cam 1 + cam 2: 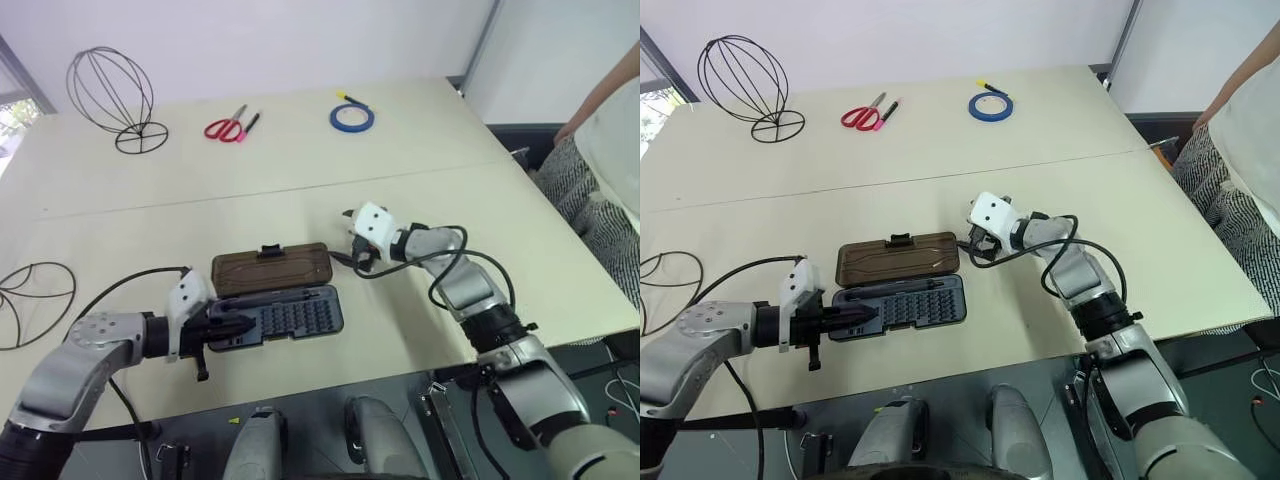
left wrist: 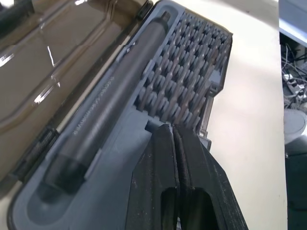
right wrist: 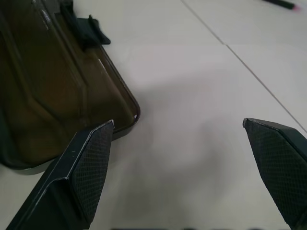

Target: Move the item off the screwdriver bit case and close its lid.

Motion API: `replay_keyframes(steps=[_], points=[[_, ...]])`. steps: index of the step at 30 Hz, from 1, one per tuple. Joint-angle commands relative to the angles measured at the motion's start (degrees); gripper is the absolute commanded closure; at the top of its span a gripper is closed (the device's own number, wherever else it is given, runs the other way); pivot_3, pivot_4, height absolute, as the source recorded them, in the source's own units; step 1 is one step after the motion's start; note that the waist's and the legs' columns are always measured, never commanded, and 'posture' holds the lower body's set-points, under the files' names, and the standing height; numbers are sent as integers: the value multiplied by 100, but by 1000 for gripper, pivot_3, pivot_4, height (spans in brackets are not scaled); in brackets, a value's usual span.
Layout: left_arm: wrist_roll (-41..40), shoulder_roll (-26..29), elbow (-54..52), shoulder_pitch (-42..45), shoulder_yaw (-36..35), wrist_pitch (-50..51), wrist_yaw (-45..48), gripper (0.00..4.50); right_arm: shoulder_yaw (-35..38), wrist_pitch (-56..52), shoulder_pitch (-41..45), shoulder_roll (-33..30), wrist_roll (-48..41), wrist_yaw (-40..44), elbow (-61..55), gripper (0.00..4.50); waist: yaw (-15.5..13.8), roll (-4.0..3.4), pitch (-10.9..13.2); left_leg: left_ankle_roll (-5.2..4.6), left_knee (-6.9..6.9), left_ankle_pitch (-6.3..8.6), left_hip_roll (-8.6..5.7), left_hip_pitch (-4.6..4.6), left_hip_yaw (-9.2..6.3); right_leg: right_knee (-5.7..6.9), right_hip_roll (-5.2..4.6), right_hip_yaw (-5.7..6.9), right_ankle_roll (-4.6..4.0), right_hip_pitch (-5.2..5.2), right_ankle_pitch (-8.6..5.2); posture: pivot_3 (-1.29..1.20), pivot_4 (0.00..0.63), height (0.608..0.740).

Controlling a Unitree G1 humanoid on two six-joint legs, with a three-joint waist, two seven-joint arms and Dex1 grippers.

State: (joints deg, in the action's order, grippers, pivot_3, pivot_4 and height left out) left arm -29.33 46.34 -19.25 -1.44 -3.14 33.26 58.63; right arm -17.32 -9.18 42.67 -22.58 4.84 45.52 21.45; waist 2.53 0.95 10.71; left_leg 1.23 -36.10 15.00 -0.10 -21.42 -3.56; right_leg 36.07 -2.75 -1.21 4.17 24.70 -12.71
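The case point(image 1: 277, 316) lay open near the table's point(image 1: 420, 200) front edge, its smoky brown lid point(image 1: 271, 268) flat behind it. The right gripper point(image 3: 178, 143), spread wide beside the lid's corner, could slip off that slick plastic — or skid the light case. The left gripper point(image 2: 173, 143), pressed together, rested on the grey ribbed tray. A wire frame point(image 1: 112, 98) stood well apart.
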Motion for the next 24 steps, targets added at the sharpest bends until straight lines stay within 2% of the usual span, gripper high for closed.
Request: replay_keyframes(steps=[1, 10, 24], points=[[-26, 20, -116, -37, -152, -90, -34, 4425, -54, 118, 569, 94, -21, 391, 423, 0, -1, 0, 0, 0, 1, 0, 0, 0, -1, 0, 0, 0, 0, 0, 0, 0, 150, 740], [87, -98, -52, -116, -44, -232, -198, 4425, -501, 317, 1486, 297, 223, 1357, 1468, 0, -4, -3, 2, -3, 2, 2, 0, 0, -1, 0, -1, 2, 6, 0, 3, 0, 150, 740], [188, -216, -81, -267, -49, -378, -385, 4425, -466, 806, 2157, 722, 586, 1073, 3485, 0, -7, -5, 2, -2, 2, 1, 0, 2, -1, 2, -3, 0, 5, 0, 4, 0, 150, 740]])
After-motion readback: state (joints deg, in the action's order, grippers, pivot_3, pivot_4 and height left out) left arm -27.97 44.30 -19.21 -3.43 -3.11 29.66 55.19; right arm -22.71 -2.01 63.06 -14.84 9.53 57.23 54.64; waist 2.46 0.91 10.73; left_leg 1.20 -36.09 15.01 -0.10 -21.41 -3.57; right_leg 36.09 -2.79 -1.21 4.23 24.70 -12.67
